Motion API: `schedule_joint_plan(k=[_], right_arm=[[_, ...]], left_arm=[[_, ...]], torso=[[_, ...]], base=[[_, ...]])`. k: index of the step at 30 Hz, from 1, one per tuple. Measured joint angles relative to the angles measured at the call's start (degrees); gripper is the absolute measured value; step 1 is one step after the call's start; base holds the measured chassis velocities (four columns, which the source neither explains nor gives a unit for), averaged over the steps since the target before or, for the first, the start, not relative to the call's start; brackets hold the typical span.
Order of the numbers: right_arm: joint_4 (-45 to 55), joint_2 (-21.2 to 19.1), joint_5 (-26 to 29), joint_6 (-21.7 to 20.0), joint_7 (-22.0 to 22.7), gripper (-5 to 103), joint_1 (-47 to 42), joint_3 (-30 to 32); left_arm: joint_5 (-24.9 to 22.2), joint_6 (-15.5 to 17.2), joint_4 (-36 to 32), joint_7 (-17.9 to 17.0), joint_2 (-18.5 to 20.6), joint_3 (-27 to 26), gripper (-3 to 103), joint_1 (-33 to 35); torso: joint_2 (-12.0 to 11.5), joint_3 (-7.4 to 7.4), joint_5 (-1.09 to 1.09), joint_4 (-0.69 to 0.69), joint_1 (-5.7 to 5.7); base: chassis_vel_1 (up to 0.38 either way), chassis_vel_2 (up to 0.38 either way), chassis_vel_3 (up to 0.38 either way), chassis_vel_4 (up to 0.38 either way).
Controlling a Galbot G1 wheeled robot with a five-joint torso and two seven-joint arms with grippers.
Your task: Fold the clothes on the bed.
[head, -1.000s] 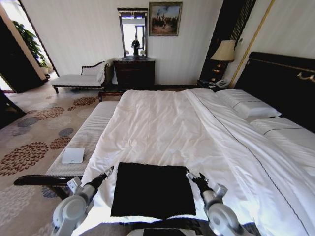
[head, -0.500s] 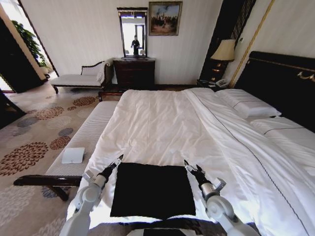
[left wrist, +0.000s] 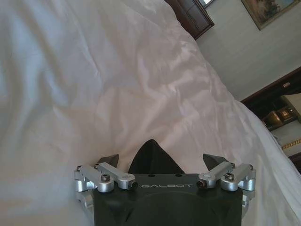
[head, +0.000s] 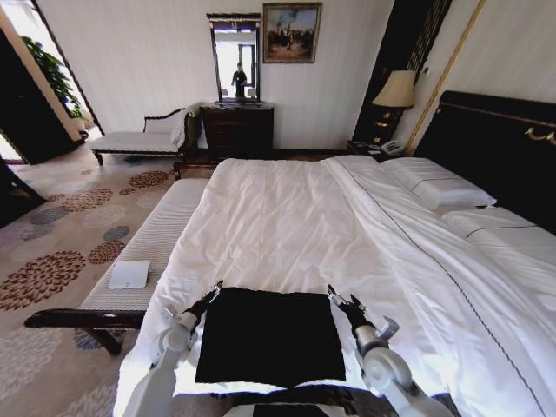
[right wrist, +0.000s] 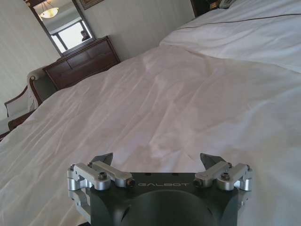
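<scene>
The clothes [head: 269,334] lie as a black, roughly square folded piece on the near end of the bed [head: 287,217], flat on its white duvet. My left gripper [head: 211,291] is at the piece's far left corner, open. In the left wrist view that black corner [left wrist: 150,157] pokes up between the spread fingers of the left gripper [left wrist: 160,161]. By the far right corner my right gripper [head: 334,295] stands open. The right wrist view shows the right gripper [right wrist: 156,159] with bare white duvet [right wrist: 178,103] between its fingers.
A grey-striped bench [head: 156,234] runs along the bed's left side with a small white item [head: 129,274] on it. Pillows [head: 439,191] and a dark headboard [head: 495,148] are at the right. A dark dresser [head: 236,130], a chaise [head: 139,139] and a lamp [head: 396,91] stand by the far wall.
Both arms have reached forward from beside the black piece to its far corners. The left gripper has also shifted right, onto the left corner. The cloth has not moved.
</scene>
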Motion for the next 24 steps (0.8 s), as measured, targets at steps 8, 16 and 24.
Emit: schedule_joint_plan(k=[8, 16, 24], right_arm=[[-0.4, 0.4, 0.0, -0.7, 1.2, 100, 0.3, -0.3], [-0.9, 0.6, 0.0, -1.2, 2.0, 100, 1.0, -0.6], [-0.9, 0.4, -0.2, -1.3, 2.3, 100, 0.7, -0.4]], left_arm=[[-0.1, -0.7, 0.0, -0.1, 0.5, -0.4, 82, -0.1], [-1.0, -0.8, 0.6, -0.5, 0.4, -0.4, 50, -0.5], [-1.0, -0.4, 0.7, -1.0, 0.4, -0.3, 22, -0.5]], torso=[[0.0, 0.0, 0.0, 0.0, 0.0], [0.0, 0.0, 0.0, 0.0, 0.0], [0.0, 0.0, 0.0, 0.0, 0.0]], base=[[0.0, 0.0, 0.0, 0.0], [0.0, 0.0, 0.0, 0.0], [0.0, 0.0, 0.0, 0.0]])
